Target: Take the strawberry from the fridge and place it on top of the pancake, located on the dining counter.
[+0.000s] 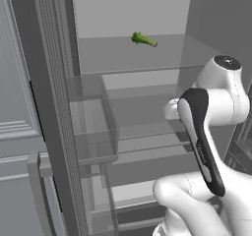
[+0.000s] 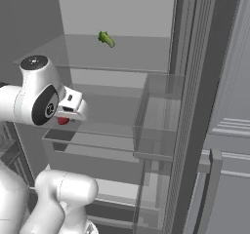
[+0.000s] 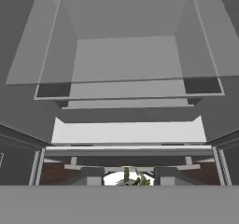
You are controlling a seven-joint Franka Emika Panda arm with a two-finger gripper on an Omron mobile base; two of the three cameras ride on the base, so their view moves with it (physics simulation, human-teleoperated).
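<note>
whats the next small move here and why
Probably draw the hand straight back out of the fridge. The strawberry shows red right at the shut hand, seemingly gripped, above a glass shelf, and the doors stand open. I would keep it level to clear the shelf edge.

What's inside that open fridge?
The fridge holds glass shelves. A green vegetable lies on the upper one. Lower down, a red strawberry peeks from under the robot's hand, which covers most of it. The arm hides the lower corner.
</note>
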